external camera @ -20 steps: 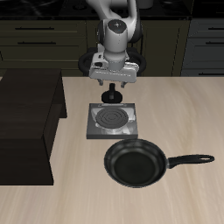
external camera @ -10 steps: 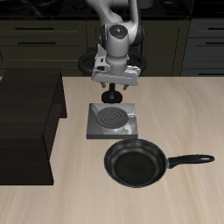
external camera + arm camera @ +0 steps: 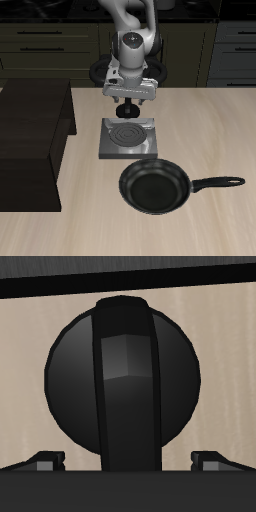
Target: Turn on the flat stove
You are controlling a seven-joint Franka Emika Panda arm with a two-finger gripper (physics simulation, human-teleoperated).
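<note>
Flat stove (image 3: pixel 127 139) — small square plate, grey with a dull metallic sheen, lying flat on the light wood-grain table (image 3: pixel 60 230) about mid-width and somewhat back from the front edge. A dark round spiral coil burner (image 3: pixel 125 133) sits on its upper face, concentric rings visible. At the plate's back edge is a black round knob (image 3: pixel 131 110).

In the wrist view the knob (image 3: pixel 122 374) nearly fills the frame: a smooth, matte black disc with a raised straight ridge running across its middle, the ridge mostly darker than the dome around it. Pale wood grain shows behind it.

Frying pan (image 3: pixel 153 187) — black, round, shallow with a glossy rim, long thin handle pointing away sideways; it rests nearer the table's front edge than the stove, its rim just beside the stove's front corner.

A dark wooden cabinet (image 3: pixel 35 125) with a flat top stands beside the stove, apart from it.

Gripper (image 3: pixel 131 104) — pale grey body with black fittings, pointing straight down over the knob at the stove's back edge. Two finger tips (image 3: pixel 46 462) show at the frame edge in the wrist view, set wide, either side of the knob. Jaws spread apart, grasping nothing; contact with the knob cannot be confirmed.
</note>
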